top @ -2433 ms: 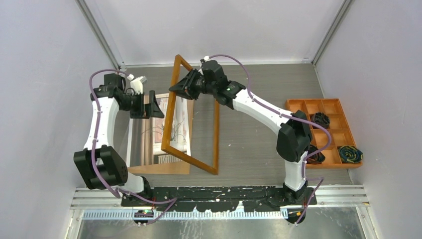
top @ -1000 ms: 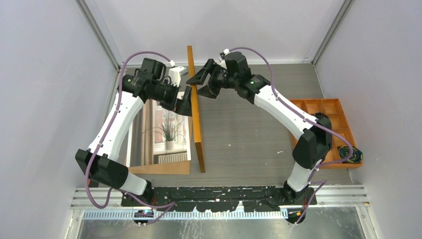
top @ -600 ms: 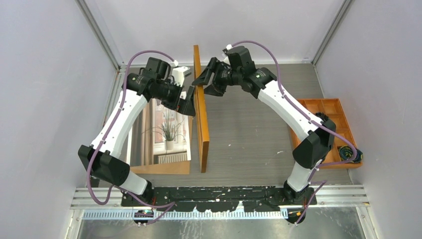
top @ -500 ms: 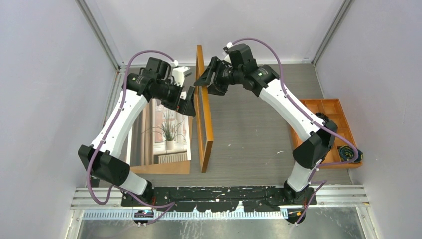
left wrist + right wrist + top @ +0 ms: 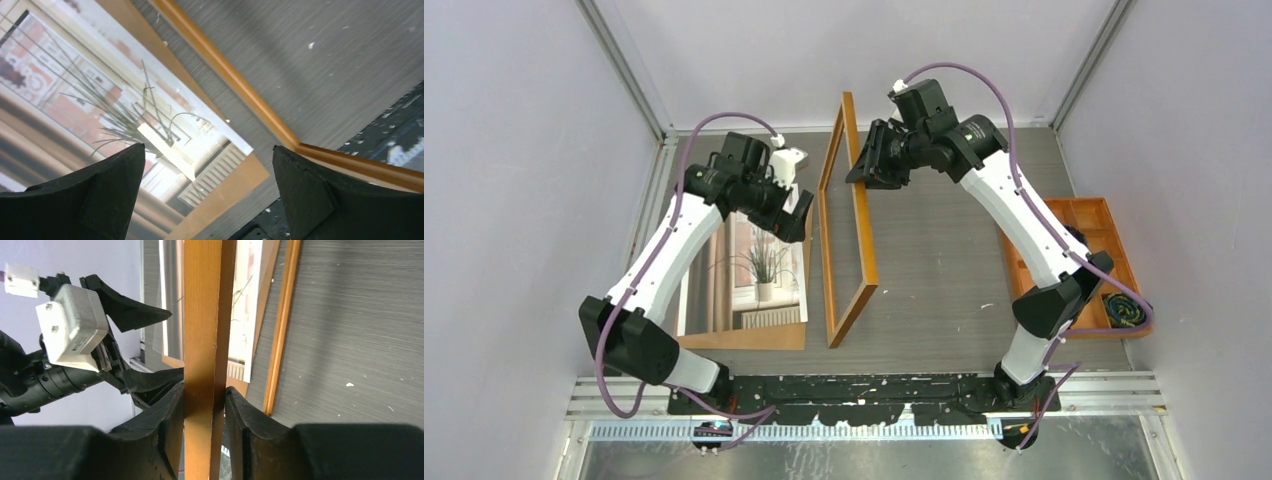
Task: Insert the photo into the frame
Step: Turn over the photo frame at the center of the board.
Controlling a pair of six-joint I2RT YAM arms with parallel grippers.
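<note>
Frame: up on edge in mid-table, leaning, with its pane facing partly toward the camera overhead. Its near corner is down by the near right corner of the backing board.
Photo: flat and picture side up on the backing board, left of the frame, uncovered.
Edges: in the left wrist view, a strip of bare table separates the frame's lower rail from the board's edge.
Right claw: fingers clamped on the frame's high right rail, one on each face.
Left claw: fingers spread wide with nothing between them. It hangs over the far end of the photo, clear of the frame.
Room: open table between the frame and the tray at the right.
Change: half a second ago the frame was nearly edge-on and the left claw was close against it. The frame has now swung rightward and the left claw has drawn back.
</note>
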